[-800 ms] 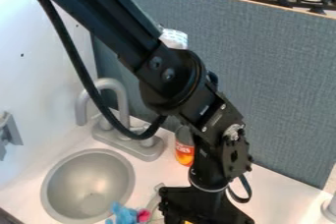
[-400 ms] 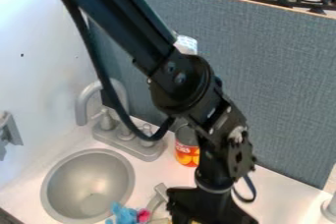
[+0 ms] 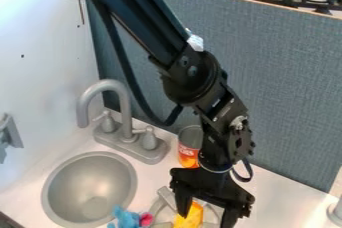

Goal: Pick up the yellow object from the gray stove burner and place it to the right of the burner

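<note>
The gripper hangs low at the bottom of the camera view, right of the sink, with its fingers spread open. A yellow object stands out below and between them, nearer the left finger, and a gap separates it from the right one. Whether the left finger touches it, I cannot tell. Under the gripper lies a grey metal pan or dish with a handle; the gripper hides part of it. Just left of this is a blue and pink soft toy. Behind the gripper stands a can with an orange and red label.
A round grey sink is set into the white counter, with a grey faucet behind it. A blue-grey panel rises along the back. A pale cylindrical thing stands at the right edge.
The gripper has risen, and its fingers and more of the yellow object and pan now show. The upper arm has shifted right, uncovering the faucet and more of the can.
</note>
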### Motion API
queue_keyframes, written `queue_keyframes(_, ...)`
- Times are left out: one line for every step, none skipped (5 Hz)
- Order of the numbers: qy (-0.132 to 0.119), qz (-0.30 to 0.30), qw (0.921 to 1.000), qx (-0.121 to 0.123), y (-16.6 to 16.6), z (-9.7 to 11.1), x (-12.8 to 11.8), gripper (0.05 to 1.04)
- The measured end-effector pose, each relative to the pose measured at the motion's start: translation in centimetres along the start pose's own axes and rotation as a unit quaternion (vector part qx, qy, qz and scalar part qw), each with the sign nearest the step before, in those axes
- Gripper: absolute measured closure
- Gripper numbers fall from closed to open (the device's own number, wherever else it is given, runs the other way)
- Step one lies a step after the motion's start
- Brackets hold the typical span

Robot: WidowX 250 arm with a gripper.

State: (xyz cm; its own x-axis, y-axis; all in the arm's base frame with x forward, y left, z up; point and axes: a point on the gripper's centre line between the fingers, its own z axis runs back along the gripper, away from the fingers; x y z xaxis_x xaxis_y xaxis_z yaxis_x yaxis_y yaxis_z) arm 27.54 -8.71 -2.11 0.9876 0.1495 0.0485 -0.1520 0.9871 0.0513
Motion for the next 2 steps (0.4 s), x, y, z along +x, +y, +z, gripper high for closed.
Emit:
queue_keyframes(-0.004, 0.002, 0.9998, 0.021, 1.3, -0.7, 0.6, 0.083)
queue_keyframes(-0.005, 0.014, 0.9996, 0.022, 1.5, -2.1, 1.2, 0.083)
